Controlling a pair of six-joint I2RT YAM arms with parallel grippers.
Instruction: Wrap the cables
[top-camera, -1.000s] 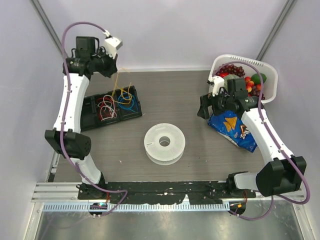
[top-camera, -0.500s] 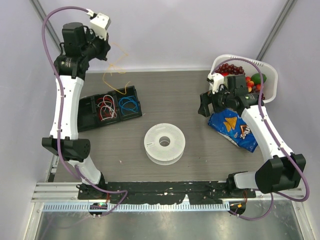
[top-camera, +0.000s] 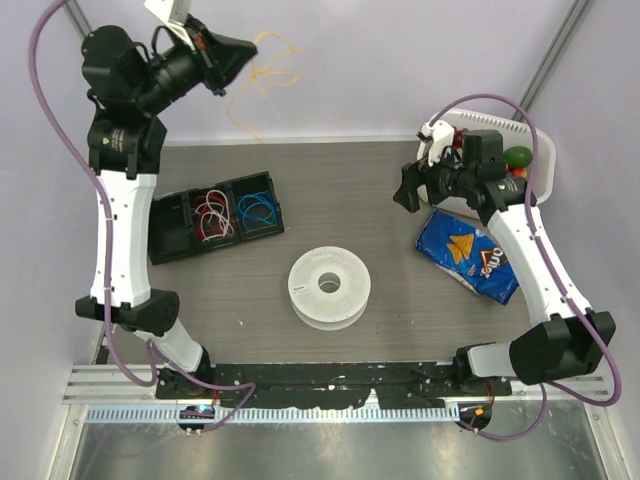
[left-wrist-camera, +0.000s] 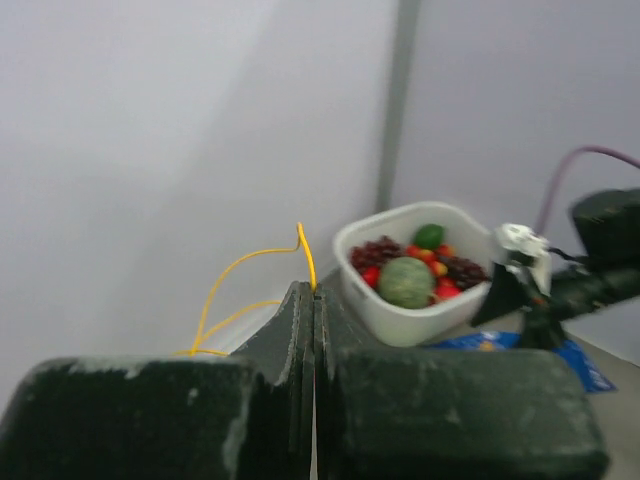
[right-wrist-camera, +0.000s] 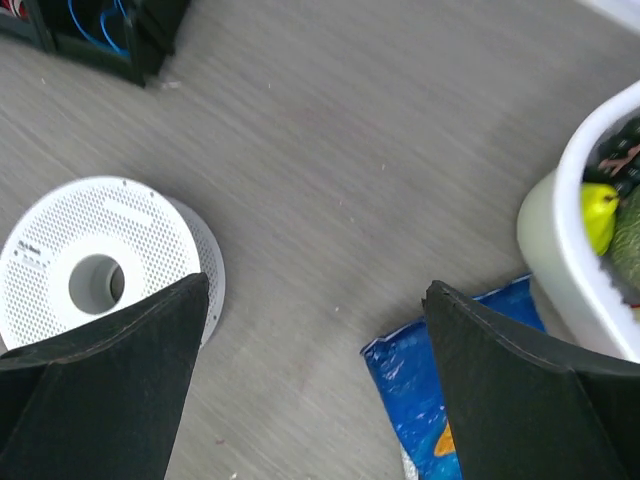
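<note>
My left gripper (top-camera: 248, 45) is raised high above the table's back left and is shut on the thin yellow-orange cable (top-camera: 262, 78), which hangs from it in loose loops against the back wall. In the left wrist view the cable (left-wrist-camera: 240, 275) comes out at the tips of the closed gripper (left-wrist-camera: 313, 292). The white plastic spool (top-camera: 329, 287) lies flat mid-table; it also shows in the right wrist view (right-wrist-camera: 100, 270). My right gripper (top-camera: 404, 193) is open and empty above the table, between the spool and the chip bag; it shows wide open in its wrist view (right-wrist-camera: 315, 290).
A black compartment box (top-camera: 215, 215) at the left holds white-and-red wire coils (top-camera: 211, 216) and a blue wire coil (top-camera: 257, 208). A blue chip bag (top-camera: 467, 257) lies at the right. A white basket of fruit (top-camera: 530, 135) stands at the back right.
My left arm has lifted the yellow-orange cable up out of the black box and clear of the table. My right gripper has moved slightly back toward the basket.
</note>
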